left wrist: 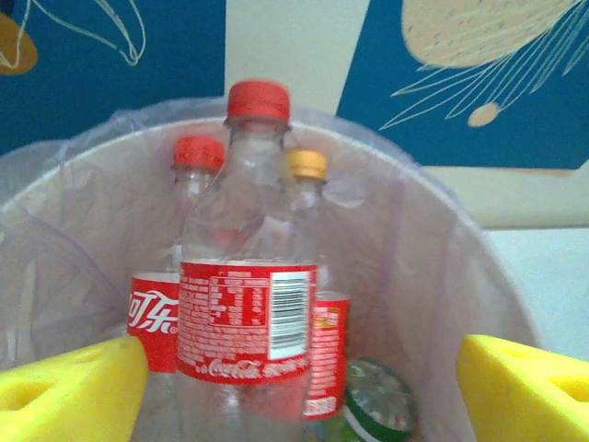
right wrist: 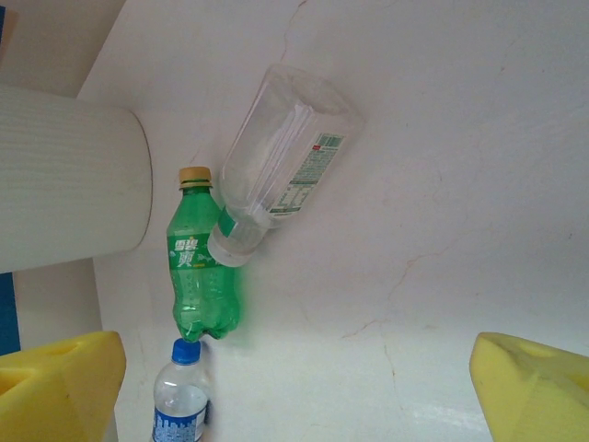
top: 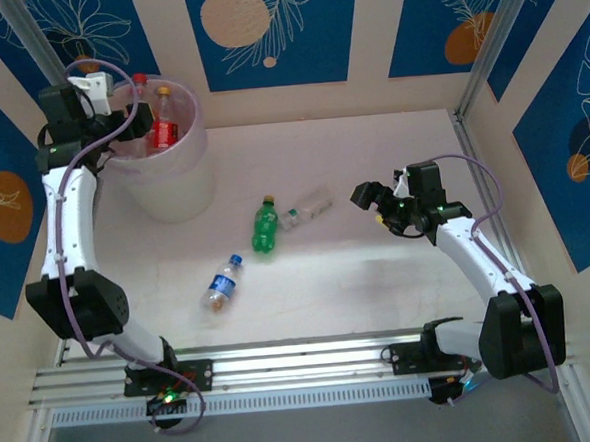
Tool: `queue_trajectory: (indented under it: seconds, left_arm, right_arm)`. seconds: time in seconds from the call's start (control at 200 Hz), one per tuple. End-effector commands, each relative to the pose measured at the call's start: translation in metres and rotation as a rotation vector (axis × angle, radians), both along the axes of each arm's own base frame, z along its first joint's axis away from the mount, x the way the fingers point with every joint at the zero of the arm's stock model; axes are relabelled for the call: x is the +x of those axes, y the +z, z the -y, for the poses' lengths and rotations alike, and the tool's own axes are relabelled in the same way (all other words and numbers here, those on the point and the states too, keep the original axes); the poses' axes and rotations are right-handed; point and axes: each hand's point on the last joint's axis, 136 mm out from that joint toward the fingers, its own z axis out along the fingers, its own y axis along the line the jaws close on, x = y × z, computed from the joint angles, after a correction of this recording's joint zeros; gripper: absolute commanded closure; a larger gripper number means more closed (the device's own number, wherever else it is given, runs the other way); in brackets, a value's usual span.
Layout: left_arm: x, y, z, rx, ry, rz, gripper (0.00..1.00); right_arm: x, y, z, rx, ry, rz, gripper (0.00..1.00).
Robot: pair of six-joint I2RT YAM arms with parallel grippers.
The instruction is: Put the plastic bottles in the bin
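Left fingers (top: 136, 118) are over the bin's (top: 178, 193) rim, far-left on the desk (top: 380, 296). On the left wrist cam I see them spread wide, pinching nothing. A red-cap bottle (left wrist: 247, 313) stands upright between them, apart from both pads. Behind it are a second red-cap bottle (left wrist: 189, 184) and a yellow-cap bottle (left wrist: 306, 166), all upright inside the bin. There's something green (left wrist: 377, 405) low in the bin, maybe a bottle end; it's too cropped for me to say.

Right fingers (top: 366, 195) hang above the desk mid-right, also spread, nothing between them, well apart from any bottle.

Three bottles lie on the desk right of the bin:
- green bottle (top: 265, 228), on its side, yellow cap pointing away from the arms
- clear bottle (top: 309, 210), just right of it; on the right wrist cam its cap end sits against the green one's shoulder
- blue-label bottle (top: 222, 284), nearer the arms and left, apart from the green one
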Motion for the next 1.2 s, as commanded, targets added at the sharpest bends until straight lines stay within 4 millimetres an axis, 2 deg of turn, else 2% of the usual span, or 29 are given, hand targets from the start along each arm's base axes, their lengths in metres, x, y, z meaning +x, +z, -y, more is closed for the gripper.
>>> queue_trajectory:
  seconds: [0.0,0.225,0.33,0.415,0.685,0.82,0.945,1.06,1.195]
  left_arm:
    - [-0.046,0.033,0.024,0.017,-0.073,-0.012,0.1]
    - [-0.125,0.026,0.057,0.174,-0.114,-0.15,0.09]
    - [-0.16,0.012,0.082,0.201,-0.165,-0.214,0.09]
    - [-0.183,-0.017,0.103,0.178,-0.217,-0.312,0.09]
    - [-0.245,-0.132,0.165,0.086,-0.363,-0.661,0.1]
    - [-0.263,-0.185,0.175,0.111,-0.384,-0.808,0.08]
    - [-0.269,-0.23,0.167,0.147,-0.349,-0.889,0.06]
    - [-0.265,-0.254,0.176,0.109,-0.349,-0.937,0.03]
    - [-0.266,-0.286,0.171,0.127,-0.294,-1.017,0.02]
  right_arm:
    - [0.004,0.006,-0.005,0.01,0.015,0.011,0.03]
    - [0.014,0.007,-0.011,0.012,0.032,0.017,0.03]
    - [0.019,0.005,-0.013,0.012,0.032,0.017,0.03]
    - [0.021,0.003,-0.017,0.019,0.04,0.011,0.03]
    - [0.023,-0.001,-0.024,0.011,0.058,0.0,0.03]
    - [0.024,-0.002,-0.026,0.013,0.062,-0.001,0.03]
    - [0.021,-0.001,-0.025,0.008,0.061,0.0,0.03]
    - [0.018,-0.003,-0.023,0.002,0.055,-0.003,0.03]
    - [0.015,-0.003,-0.021,0.001,0.053,0.0,0.03]
